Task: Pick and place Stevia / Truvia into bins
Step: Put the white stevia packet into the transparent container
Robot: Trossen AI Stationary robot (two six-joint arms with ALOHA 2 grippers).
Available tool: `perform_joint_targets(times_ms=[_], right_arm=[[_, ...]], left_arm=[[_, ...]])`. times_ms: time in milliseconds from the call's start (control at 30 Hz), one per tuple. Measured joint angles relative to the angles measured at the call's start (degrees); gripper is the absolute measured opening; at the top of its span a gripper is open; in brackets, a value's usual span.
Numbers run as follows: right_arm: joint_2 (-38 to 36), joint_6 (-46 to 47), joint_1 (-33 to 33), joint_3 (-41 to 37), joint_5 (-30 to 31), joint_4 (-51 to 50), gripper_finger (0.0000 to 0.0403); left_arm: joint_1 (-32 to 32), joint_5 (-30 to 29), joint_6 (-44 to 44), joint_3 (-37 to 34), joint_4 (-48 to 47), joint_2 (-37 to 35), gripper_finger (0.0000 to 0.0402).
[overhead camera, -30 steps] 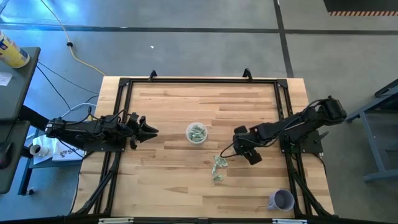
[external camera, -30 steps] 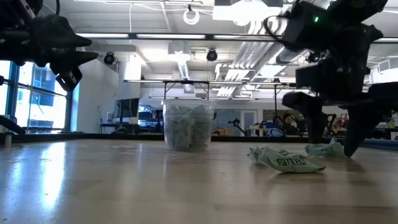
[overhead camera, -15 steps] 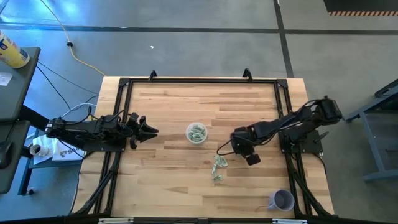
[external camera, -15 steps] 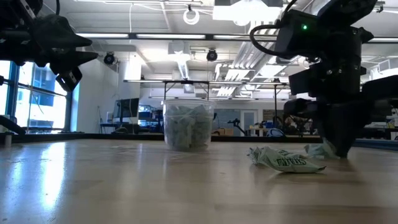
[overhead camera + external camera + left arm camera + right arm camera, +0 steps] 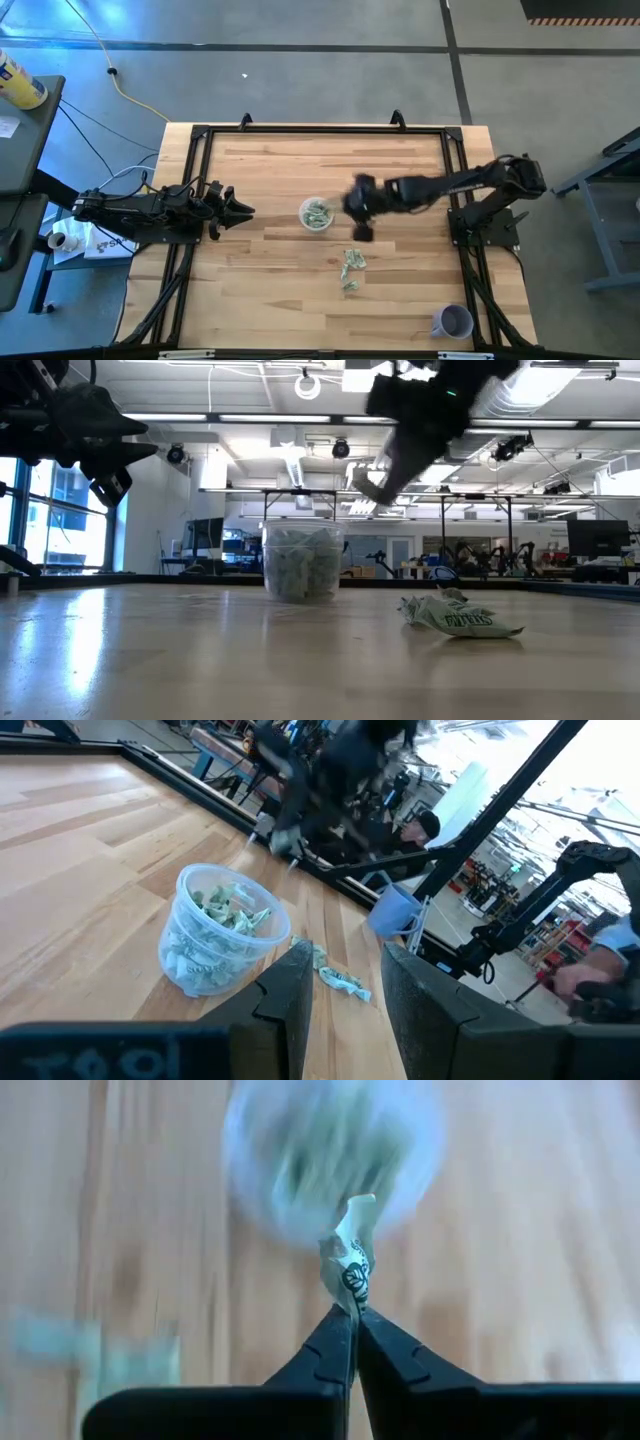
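The bin, a clear cup [image 5: 316, 213] with several green-and-white Stevia packets inside, stands upright at mid-table. A few loose packets [image 5: 350, 270] lie flat on the wood nearer the front edge. My right gripper [image 5: 358, 205] hovers just right of the bin and above its rim height [image 5: 385, 470], shut on one packet [image 5: 350, 1250]. The blurred bin [image 5: 330, 1160] shows beyond the packet in the right wrist view. My left gripper [image 5: 240, 210] waits open at the table's left side, level, pointing at the bin [image 5: 220, 940]. My right gripper pinches the packet's lower end [image 5: 350, 1290] between its two fingertips. The fingers slant down from the table's right. The packet sticks out past the tips, crumpled, lifted clear of the table.
A lavender cup [image 5: 452, 322] stands at the near right corner. A black frame [image 5: 320, 128] runs around the table's edges. Bare wood lies between the bin and the left gripper and along the far side.
My right gripper has shut on one packet at the loose pile, then risen and swung toward the table's left and far side, up to the bin, rolling as it went. The packet is lifted clear; the other loose packets stay on the wood.
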Motion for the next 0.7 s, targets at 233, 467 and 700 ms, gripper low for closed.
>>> perform_joint_targets(times_ms=[233,467,700], right_arm=[[11.0,0.1,-6.7,14.1,-6.8,3.2,0.0006],[26.8,-0.5,-5.1,29.4,-10.2,-9.2,0.0006],[31.1,-0.3,-4.9,36.0,-8.4,-15.5,0.0047]], left_arm=[[0.0,0.0,0.0,0.0,0.0,0.0,0.0156],[0.0,0.0,0.0,0.0,0.0,0.0,0.0156],[0.0,0.0,0.0,0.0,0.0,0.0,0.0156]])
